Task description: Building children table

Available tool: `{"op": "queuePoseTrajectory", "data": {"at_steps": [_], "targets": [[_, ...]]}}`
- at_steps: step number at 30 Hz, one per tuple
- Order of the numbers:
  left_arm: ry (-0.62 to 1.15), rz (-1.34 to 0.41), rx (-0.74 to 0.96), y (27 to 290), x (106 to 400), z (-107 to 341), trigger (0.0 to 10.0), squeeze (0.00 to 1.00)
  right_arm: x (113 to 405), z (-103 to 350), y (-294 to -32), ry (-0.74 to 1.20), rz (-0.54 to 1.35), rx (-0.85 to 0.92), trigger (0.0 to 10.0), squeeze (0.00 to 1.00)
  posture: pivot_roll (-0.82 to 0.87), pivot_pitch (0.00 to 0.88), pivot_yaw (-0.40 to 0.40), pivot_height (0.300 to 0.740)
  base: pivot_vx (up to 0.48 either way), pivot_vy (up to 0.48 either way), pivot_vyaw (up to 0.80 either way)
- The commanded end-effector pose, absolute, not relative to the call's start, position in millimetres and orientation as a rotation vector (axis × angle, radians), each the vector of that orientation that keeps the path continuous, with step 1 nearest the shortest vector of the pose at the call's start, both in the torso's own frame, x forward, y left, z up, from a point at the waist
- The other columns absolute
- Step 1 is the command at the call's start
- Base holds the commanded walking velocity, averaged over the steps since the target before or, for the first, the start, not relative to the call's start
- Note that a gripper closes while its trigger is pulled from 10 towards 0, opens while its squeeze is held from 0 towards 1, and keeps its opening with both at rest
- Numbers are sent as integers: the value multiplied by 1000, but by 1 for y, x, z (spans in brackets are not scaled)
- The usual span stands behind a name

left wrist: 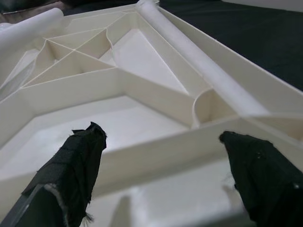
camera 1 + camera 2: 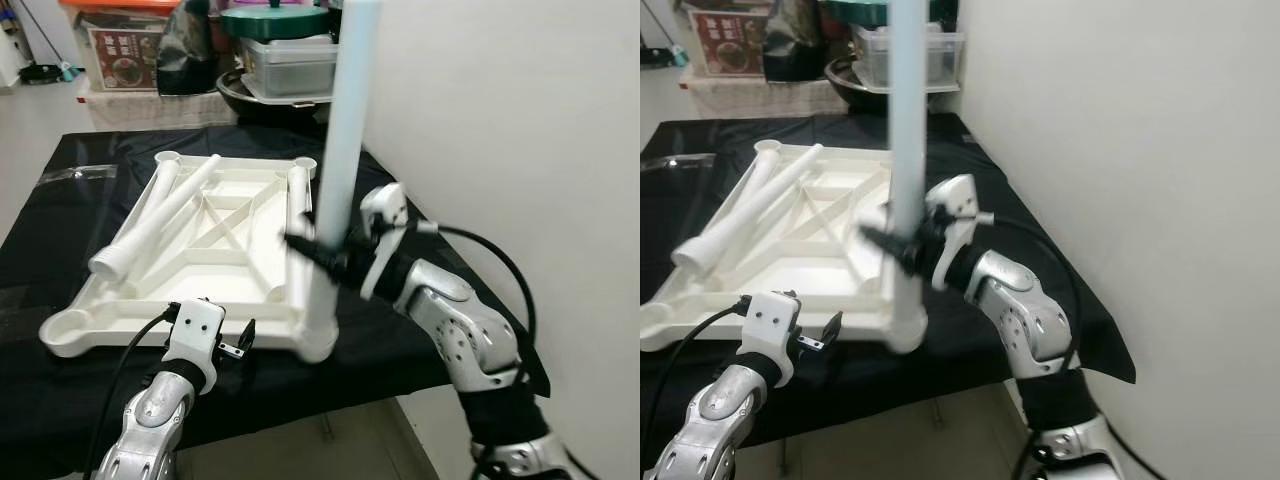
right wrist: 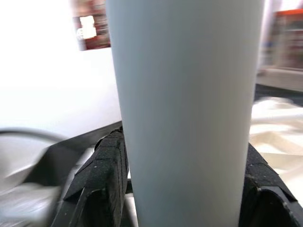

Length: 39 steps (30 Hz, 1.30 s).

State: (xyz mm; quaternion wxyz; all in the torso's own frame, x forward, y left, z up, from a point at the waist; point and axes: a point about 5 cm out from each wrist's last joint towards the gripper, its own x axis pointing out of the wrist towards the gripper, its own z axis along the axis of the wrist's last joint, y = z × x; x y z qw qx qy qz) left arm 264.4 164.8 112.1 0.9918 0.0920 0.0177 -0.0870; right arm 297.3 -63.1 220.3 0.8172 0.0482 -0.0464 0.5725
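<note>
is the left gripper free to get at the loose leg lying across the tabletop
Probably yes: the left gripper is open at the tabletop's near edge, and nothing lies between it and the loose leg.

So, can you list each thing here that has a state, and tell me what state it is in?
Tabletop: upside down on the black cloth, ribs facing up.
Upright leg: standing in the near right corner socket, gripped.
Loose leg: lying across the tabletop, not fitted.
Second loose leg: lying along the right edge.
Right end effector: shut on the upright leg.
Left end effector: open, at the near edge.
</note>
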Motion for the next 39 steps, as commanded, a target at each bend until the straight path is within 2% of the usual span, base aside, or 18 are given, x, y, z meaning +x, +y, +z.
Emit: {"op": "queuePoseTrajectory", "data": {"at_steps": [1,2,3,5,7,8,10,11,12,19,20,22,24,27,28,30,31,39], "targets": [[37,-179,192,161,264,111,10000,0,294,208,-55,-59,1250,100,1216,0,148,0,-97,740,0,0,0],[37,-179,192,161,264,111,10000,0,294,208,-55,-59,1250,100,1216,0,148,0,-97,740,0,0,0],[37,-179,192,161,263,111,10000,0,300,204,-55,-35,1193,117,0,0,152,0,-100,740,0,0,0],[37,-179,192,161,263,111,10000,0,300,204,-55,-35,1193,117,0,0,152,0,-100,740,0,0,0],[46,-171,197,165,261,109,10000,0,334,183,-69,99,782,132,0,0,143,0,-96,740,0,0,0],[46,-171,197,165,261,109,10000,0,334,183,-69,99,782,132,0,0,143,0,-96,740,0,0,0],[49,-171,196,165,261,109,10000,0,354,157,-108,211,279,151,0,0,137,0,-88,740,0,0,0],[49,-171,196,165,261,109,10000,0,354,157,-108,211,279,151,0,0,137,0,-88,740,0,0,0],[47,-176,196,163,262,109,10000,0,354,150,-122,229,130,155,0,0,137,0,-88,740,0,0,0],[42,-189,195,161,263,110,10000,0,335,148,-125,232,-4,75,0,0,131,0,-81,740,0,0,0],[43,-188,197,162,264,110,10000,0,332,148,-115,234,60,77,10000,0,128,0,-78,740,0,0,0],[44,-188,199,162,264,109,10000,0,330,148,-109,235,106,80,10000,0,128,0,-78,740,0,0,0],[46,-187,199,162,265,108,10000,0,329,156,-99,169,188,118,10000,1000,120,0,-77,740,0,0,0],[38,-197,196,158,266,110,10000,0,339,177,-93,98,317,214,10000,1000,129,0,-80,740,0,0,0],[37,-196,196,159,266,110,10000,0,341,188,-89,63,421,223,10000,737,135,0,-83,740,0,0,0],[36,-194,197,159,266,110,10000,0,341,194,-87,41,490,222,10000,737,135,0,-83,740,0,0,0],[35,-191,197,161,266,111,10000,0,341,207,-86,-17,577,218,10000,0,137,0,-86,740,0,0,0],[42,-180,203,166,266,109,10000,0,314,233,-81,-166,996,104,10000,0,131,0,-83,740,0,0,0]]}}
